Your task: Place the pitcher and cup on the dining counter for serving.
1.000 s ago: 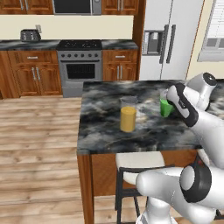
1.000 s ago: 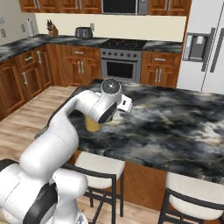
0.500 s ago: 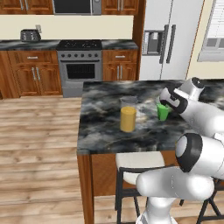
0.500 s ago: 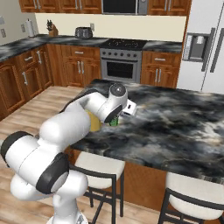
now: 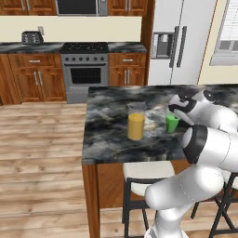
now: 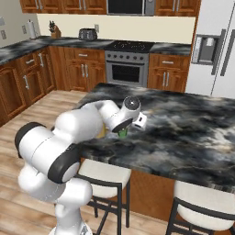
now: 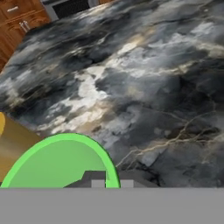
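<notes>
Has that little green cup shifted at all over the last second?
Yes. In the left base view the cup has come down toward the dining counter, ending slightly closer to the pitcher.

Your white Franka arm with dark joints is folded forward and low, elbow bent sharply, with the wrist turned so the hand points down. Your two-finger gripper (image 5: 175,111) sits at the small bright green plastic cup (image 5: 172,123), its dark fingertips at the rim (image 7: 106,177); you cannot tell how far apart they stand.
</notes>
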